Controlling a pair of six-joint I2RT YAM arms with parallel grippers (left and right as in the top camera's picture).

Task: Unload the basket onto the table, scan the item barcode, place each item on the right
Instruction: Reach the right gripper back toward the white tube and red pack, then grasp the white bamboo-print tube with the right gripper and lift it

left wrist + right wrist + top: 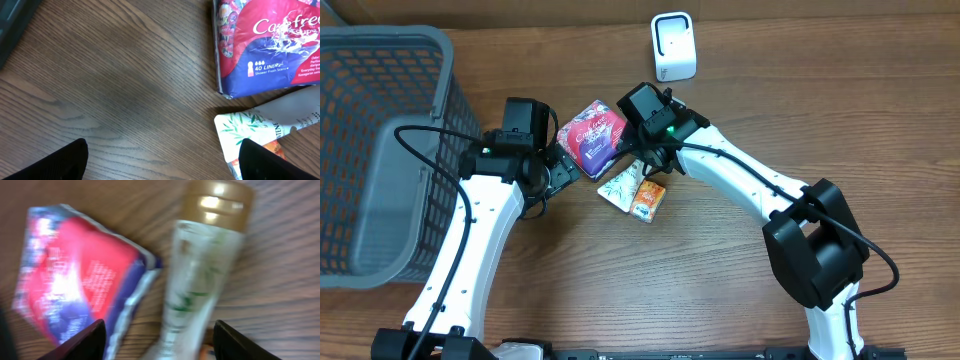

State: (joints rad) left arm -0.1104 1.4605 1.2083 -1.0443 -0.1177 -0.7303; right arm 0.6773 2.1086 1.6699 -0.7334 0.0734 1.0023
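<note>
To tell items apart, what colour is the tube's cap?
The cap is golden brown, shown best in the right wrist view.

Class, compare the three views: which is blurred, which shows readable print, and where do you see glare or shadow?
Right wrist: motion-blurred throughout, tube and pack smeared, print unreadable, glare spots on the cap. Left wrist: sharp, the pack's lettering reads clearly, a soft shadow darkens the table. Overhead: evenly lit, in focus, no strong glare.
</note>
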